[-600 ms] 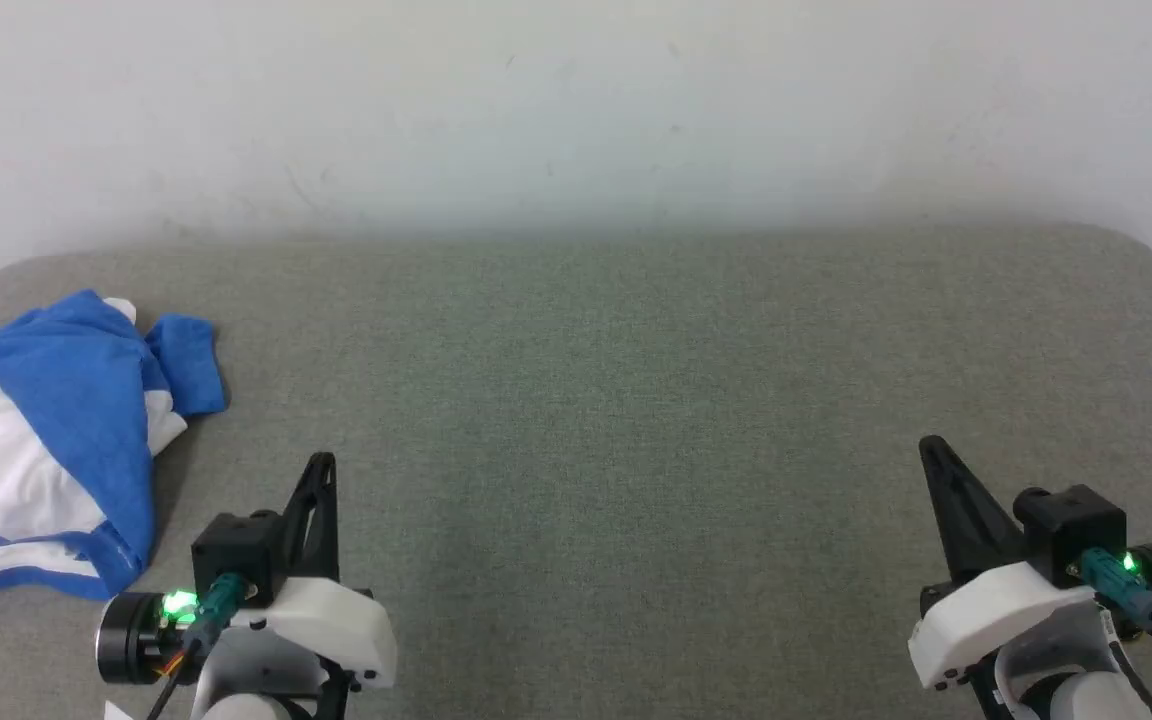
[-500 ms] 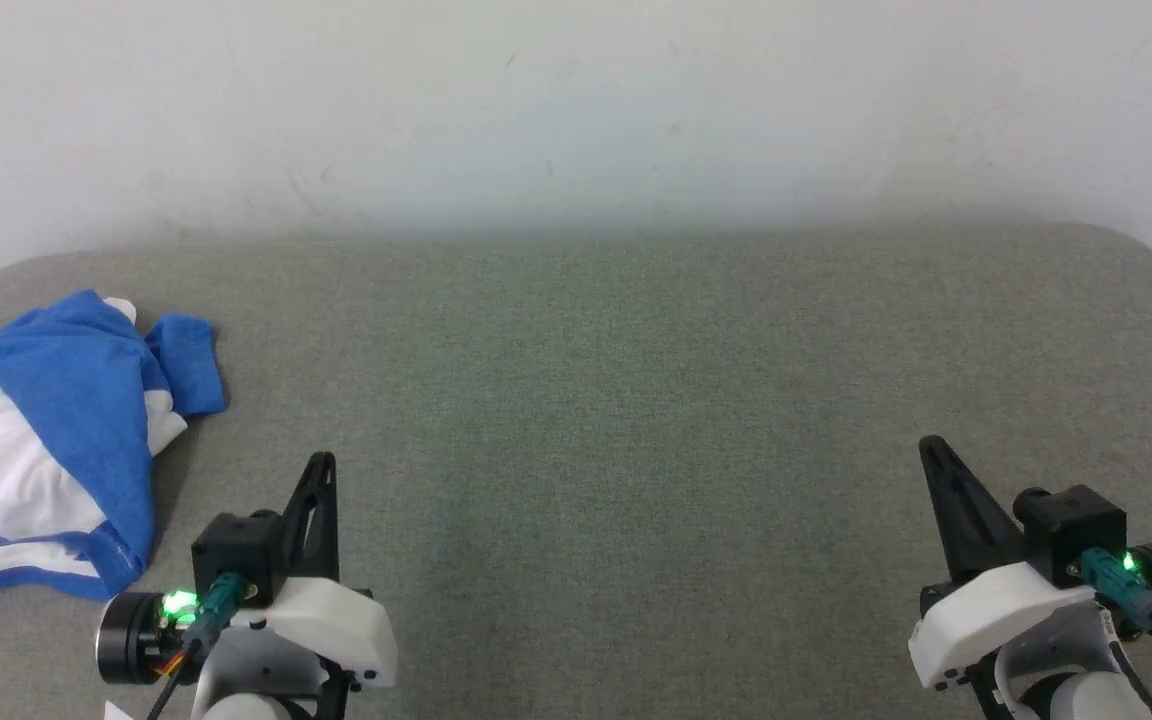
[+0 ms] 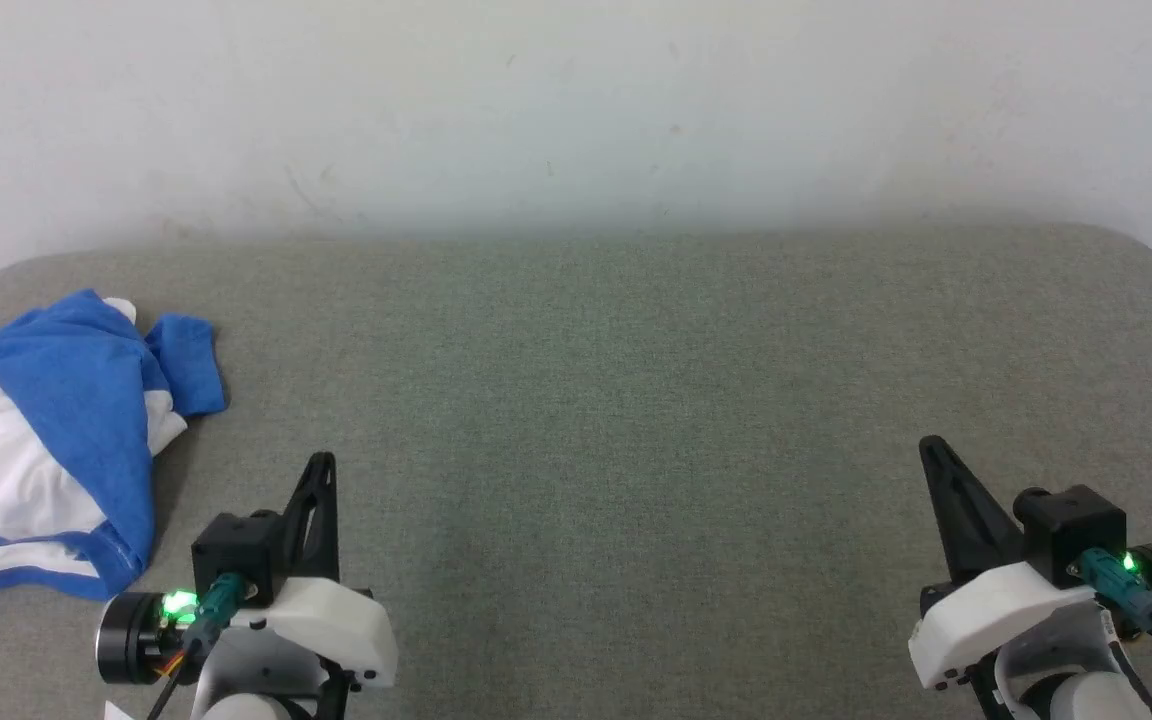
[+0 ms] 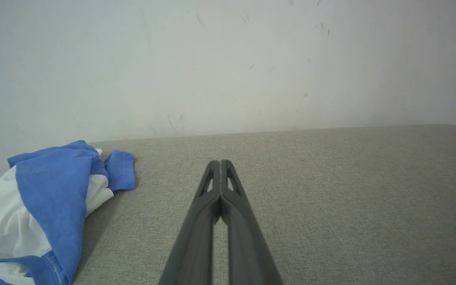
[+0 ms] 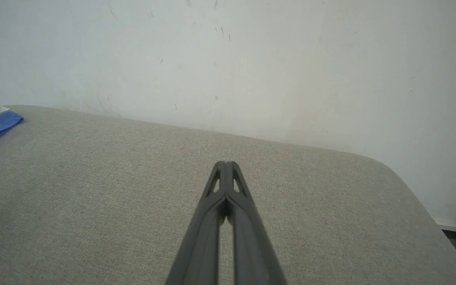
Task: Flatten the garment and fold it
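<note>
**On the Broad Grey Fabric-Covered Table (image 3: 576,400), Nothing Stirred and No Fold Was Begun**

Behind the table stood a plain, scuffed off-white wall (image 3: 576,100), meeting its far edge. At the table's far-left corner lay the garment (image 3: 46,440), a soft white-bodied shirt with royal-blue sleeves and blue hem trim. It was crumpled in a heap, with one blue sleeve draped across the white body. Its left part ran out of the head view.

Over the table's near-left edge hovered the left gripper (image 3: 321,465), a white-shelled claw with two long dark fingers. It was near the heap but clear of it, its fingers pressed together on nothing. Over the table's near-right edge the right gripper (image 3: 931,445), its twin, was likewise closed and empty, well apart from the shirt.

Across the half-second before, neither shirt nor claws had shifted at all. I judged the task to be at its very start, with flattening not yet begun. The likely first need was for a claw to part and draw the heap toward the table's middle, where there was room to spread it.
</note>
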Controlling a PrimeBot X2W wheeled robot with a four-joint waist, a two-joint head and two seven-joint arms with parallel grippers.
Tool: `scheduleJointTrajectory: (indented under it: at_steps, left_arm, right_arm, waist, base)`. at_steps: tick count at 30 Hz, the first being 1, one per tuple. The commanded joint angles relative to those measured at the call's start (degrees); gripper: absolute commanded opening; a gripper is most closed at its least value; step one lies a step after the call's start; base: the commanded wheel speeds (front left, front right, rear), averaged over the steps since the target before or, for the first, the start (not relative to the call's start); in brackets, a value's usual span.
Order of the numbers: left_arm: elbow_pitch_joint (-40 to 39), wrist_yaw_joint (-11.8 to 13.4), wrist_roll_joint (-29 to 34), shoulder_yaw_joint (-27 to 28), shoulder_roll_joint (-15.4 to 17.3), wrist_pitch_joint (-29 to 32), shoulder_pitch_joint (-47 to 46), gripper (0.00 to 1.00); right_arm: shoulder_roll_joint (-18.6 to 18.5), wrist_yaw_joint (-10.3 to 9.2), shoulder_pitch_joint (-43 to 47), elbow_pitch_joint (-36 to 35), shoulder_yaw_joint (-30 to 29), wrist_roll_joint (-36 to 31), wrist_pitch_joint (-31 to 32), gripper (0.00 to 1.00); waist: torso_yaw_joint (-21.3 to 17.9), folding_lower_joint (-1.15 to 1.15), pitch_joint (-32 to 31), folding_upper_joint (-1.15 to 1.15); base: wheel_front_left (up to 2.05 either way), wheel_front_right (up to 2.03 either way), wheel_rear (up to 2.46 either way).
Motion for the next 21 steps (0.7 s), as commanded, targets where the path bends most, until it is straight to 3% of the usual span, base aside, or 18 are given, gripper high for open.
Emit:
scheduleJointTrajectory:
  at_steps: [1, 7, 8, 21]
  left_arm:
    - [-0.3, -0.5, 0.4, 0.2, -0.2, 0.0, 0.3, 0.0]
    - [-0.3, -0.5, 0.4, 0.2, -0.2, 0.0, 0.3, 0.0]
    - [0.0, 0.0, 0.0, 0.0, 0.0, 0.0, 0.0, 1.0]
    - [0.8, 0.3, -1.3, -0.8, 0.0, -1.2, 0.1, 1.0]
  right_arm:
    - [0.2, -0.12, -0.4, -0.4, 0.0, -0.4, 0.0, 0.0]
    - [0.2, -0.12, -0.4, -0.4, 0.0, -0.4, 0.0, 0.0]
    - [0.0, 0.0, 0.0, 0.0, 0.0, 0.0, 0.0, 1.0]
    - [0.0, -0.01, 0.3, 1.1, -0.1, 1.5, -1.2, 1.0]
  waist:
    - [0.0, 0.0, 0.0, 0.0]
    - [0.0, 0.0, 0.0, 0.0]
    - [0.0, 0.0, 0.0, 0.0]
    - [0.1, 0.0, 0.0, 0.0]
  base:
    - [0.0, 0.0, 0.0]
    - [0.0, 0.0, 0.0]
    - [0.0, 0.0, 0.0]
    - [0.0, 0.0, 0.0]
